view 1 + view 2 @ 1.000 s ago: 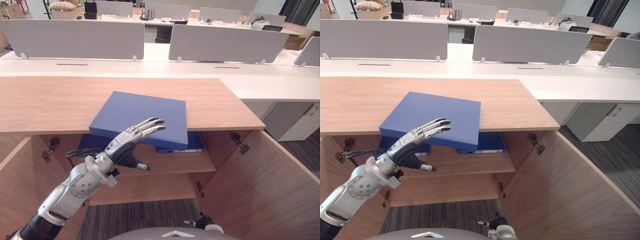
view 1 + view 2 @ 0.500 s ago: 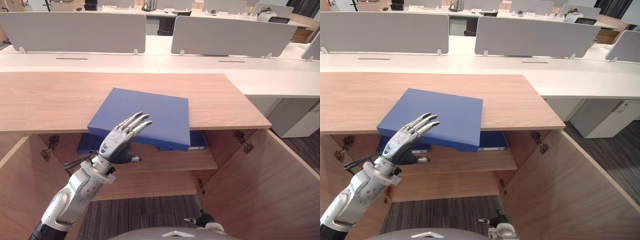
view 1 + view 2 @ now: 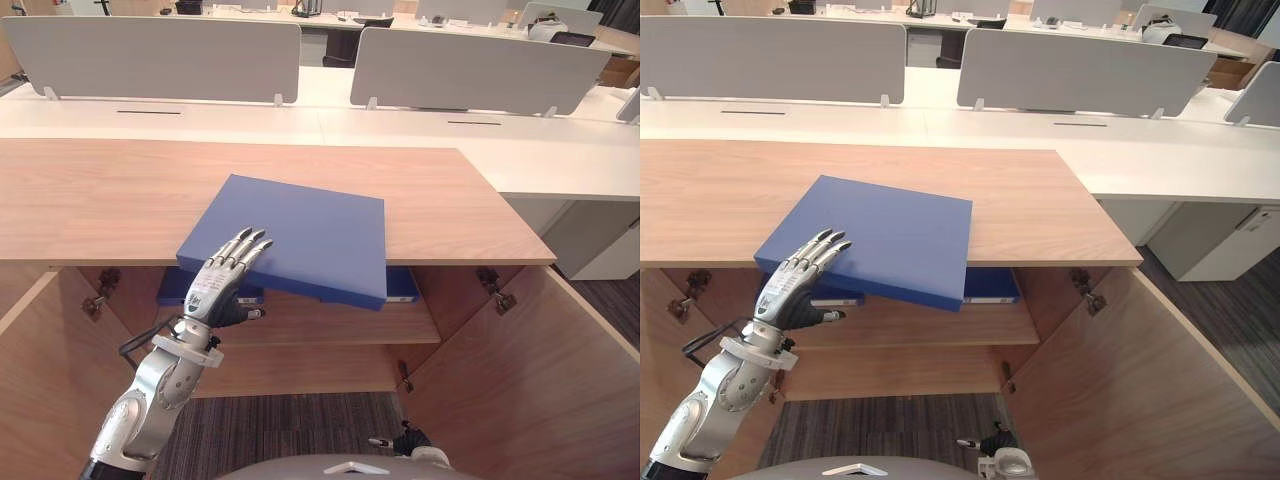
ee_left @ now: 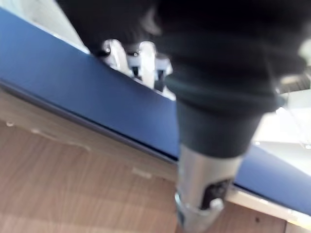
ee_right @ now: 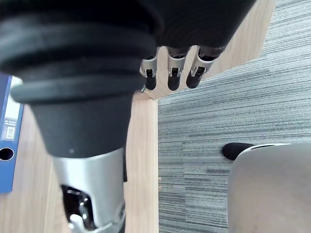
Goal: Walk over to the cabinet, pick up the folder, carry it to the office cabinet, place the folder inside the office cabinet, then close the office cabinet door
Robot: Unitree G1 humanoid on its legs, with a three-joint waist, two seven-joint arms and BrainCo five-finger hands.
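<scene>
Left eye view, entry one: blue folder, flat on the cabinet top, askew, long axis roughly left-right, near-right corner overhanging the open front. We logged the left hand, fingers straight, at its near-left corner; a second before, nearer mid-edge. Right hand hung relaxed.

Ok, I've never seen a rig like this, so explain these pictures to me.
This is a humanoid robot seen through its own cameras. The two wide pictures come from its head, looking down; the two close ones from its wrists. A blue folder lies on the wooden cabinet top, jutting over the front edge. The left hand lays straight fingers over the folder's near corner, thumb below, not closed on it. The right hand hangs above the carpet, holding nothing. Under the top, the cabinet doors stand open, with two more blue binders on the shelf.
</scene>
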